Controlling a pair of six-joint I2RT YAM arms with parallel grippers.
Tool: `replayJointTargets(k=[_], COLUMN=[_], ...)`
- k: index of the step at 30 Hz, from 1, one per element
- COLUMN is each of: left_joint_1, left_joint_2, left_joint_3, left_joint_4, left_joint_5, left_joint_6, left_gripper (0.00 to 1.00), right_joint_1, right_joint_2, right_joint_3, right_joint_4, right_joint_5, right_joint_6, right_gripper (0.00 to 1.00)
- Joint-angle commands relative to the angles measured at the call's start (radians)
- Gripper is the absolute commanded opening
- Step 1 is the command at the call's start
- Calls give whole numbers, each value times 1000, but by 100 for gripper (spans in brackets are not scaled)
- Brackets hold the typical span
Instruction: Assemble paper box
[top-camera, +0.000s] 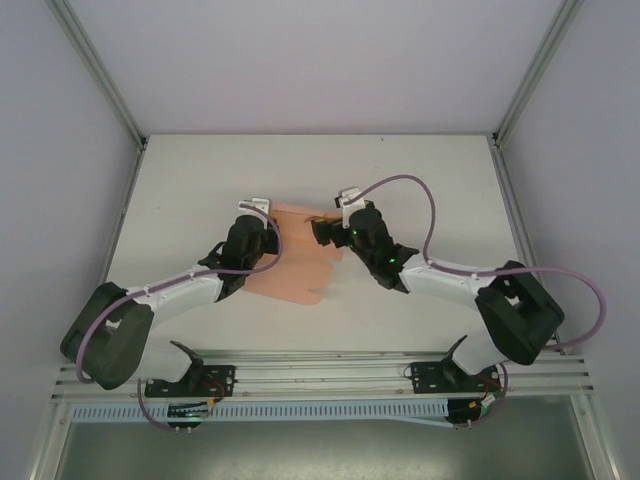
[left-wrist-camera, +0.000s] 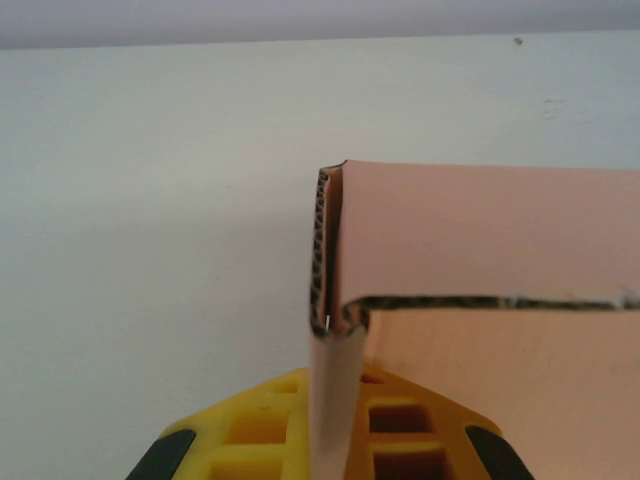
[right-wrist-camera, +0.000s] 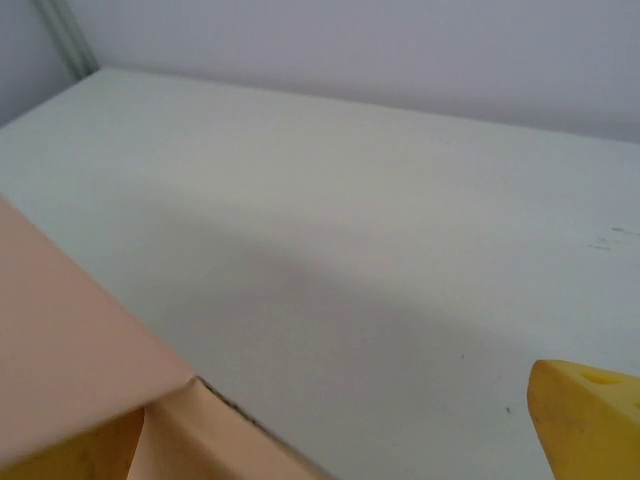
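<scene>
We see a lab test cell: white tabletop boxed in by plain grey panels and aluminium posts, two robot arms bolted to a rail at its near edge.

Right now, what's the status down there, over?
Left gripper shut on paper box flap. Right gripper open beside it. Partly folded. Nothing blocking.

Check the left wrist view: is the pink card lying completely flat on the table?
No, the card is folded sharply at one corner.
</scene>
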Motion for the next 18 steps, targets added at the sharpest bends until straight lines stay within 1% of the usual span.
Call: replayJointTargets(k=[1, 3, 5, 7, 9, 12, 13, 16, 18], left_joint_1=[-18, -18, -18, -18, -19, -18, -18, -18, -17], left_joint_2=[-2, -6, -7, -6, -3, 8, 12, 17, 19], left_joint_3=[24, 21, 24, 29, 34, 54, 59, 72, 85], left_joint_4=[45, 53, 44, 37, 28, 5, 3, 7, 5], left_joint_5=[57, 53, 39, 28, 12, -14, -20, -24, -16], left_joint_6=[-18, -21, -27, -32, -44, -54, -51, -46, -41], left_gripper=[0, 0, 0, 0, 0, 0, 0, 0, 0], right_joint_1=[46, 54, 58, 59, 59, 61, 59, 55, 42], right_joint_2=[24, 27, 14, -20, -61, -148, -184, -285, -353], right_joint_3=[64, 63, 46, 24, 9, 0, -6, -50, -109], right_joint_4=[139, 126, 126, 103, 43, -135, -211, -402, -482], right_joint_5=[314, 377, 403, 414, 412, 337, 284, 246, 270], right_joint_6=[126, 173, 183, 181, 177, 138, 114, 133, 173], right_gripper=[99, 99, 99, 99, 99, 99, 99, 99, 99])
